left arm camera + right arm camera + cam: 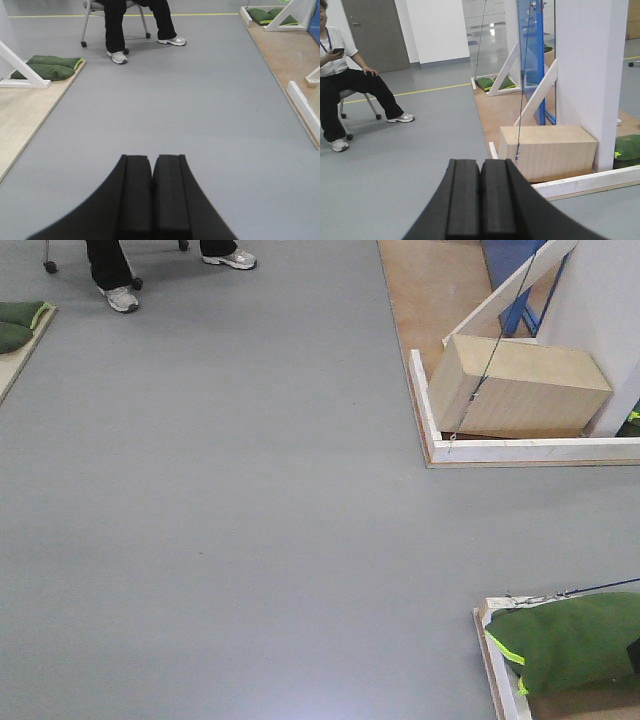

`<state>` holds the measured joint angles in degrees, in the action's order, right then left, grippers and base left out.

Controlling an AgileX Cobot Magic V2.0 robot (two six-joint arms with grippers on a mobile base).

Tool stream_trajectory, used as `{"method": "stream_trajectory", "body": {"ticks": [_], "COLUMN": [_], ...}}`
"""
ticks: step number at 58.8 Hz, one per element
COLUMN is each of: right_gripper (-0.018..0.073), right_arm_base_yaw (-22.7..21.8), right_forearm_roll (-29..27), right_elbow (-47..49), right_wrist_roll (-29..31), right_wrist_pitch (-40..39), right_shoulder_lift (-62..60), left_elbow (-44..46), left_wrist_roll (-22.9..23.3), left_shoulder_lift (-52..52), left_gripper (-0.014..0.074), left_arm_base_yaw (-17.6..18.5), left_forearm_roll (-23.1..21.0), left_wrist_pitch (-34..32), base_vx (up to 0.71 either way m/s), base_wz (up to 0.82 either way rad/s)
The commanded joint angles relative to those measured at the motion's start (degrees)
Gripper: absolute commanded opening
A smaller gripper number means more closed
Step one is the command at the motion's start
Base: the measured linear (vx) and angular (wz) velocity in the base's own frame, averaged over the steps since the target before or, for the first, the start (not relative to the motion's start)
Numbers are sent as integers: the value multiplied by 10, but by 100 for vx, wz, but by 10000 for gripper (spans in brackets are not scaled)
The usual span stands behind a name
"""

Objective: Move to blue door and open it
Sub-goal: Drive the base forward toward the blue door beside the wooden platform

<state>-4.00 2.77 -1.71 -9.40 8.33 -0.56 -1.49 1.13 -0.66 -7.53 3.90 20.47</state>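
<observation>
1. Right gripper (480, 164): both black pads pressed flat together, nothing pinched between them.
2. Left gripper (152, 160): same deal, pads touching, hanging over bare grey floor (210, 110).
3. The blue door (531, 60) is well ahead and off to the right of the right gripper, past the wooden box (547, 150) and just left of the white wall panel (590, 75).

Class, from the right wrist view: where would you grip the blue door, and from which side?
Probably a handle, though none shows clearly here. The blue door is a flat upright panel, so its face offers no grip. Approach over the bare wooden floor beside it; the box blocks the near side.
</observation>
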Motion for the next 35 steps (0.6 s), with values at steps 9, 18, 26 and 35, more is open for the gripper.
{"method": "stream_trajectory", "body": {"ticks": [9, 18, 26, 35], "right_gripper": [8, 8, 8, 8], "right_arm_base_yaw": [-1, -1, -1, -2], "right_forearm_roll": [2, 2, 2, 2], "right_elbow": [-1, -1, -1, -1], "right_wrist_roll": [3, 3, 3, 3], "right_wrist_pitch": [-48, -48, -48, -48], "right_shoulder_lift": [-10, -11, -11, -10], "left_elbow": [15, 15, 15, 15], "left_wrist_roll": [4, 4, 4, 4], "left_shoulder_lift": [-10, -10, -10, -10], "left_gripper": [73, 73, 73, 73], "left_arm_base_yaw": [0, 0, 0, 0], "left_forearm_roll": [-2, -2, -2, -2], "left_wrist_pitch": [-44, -44, -44, -44], "base_vx": [5, 4, 4, 4], "base_wz": [-10, -11, -4, -1]}}
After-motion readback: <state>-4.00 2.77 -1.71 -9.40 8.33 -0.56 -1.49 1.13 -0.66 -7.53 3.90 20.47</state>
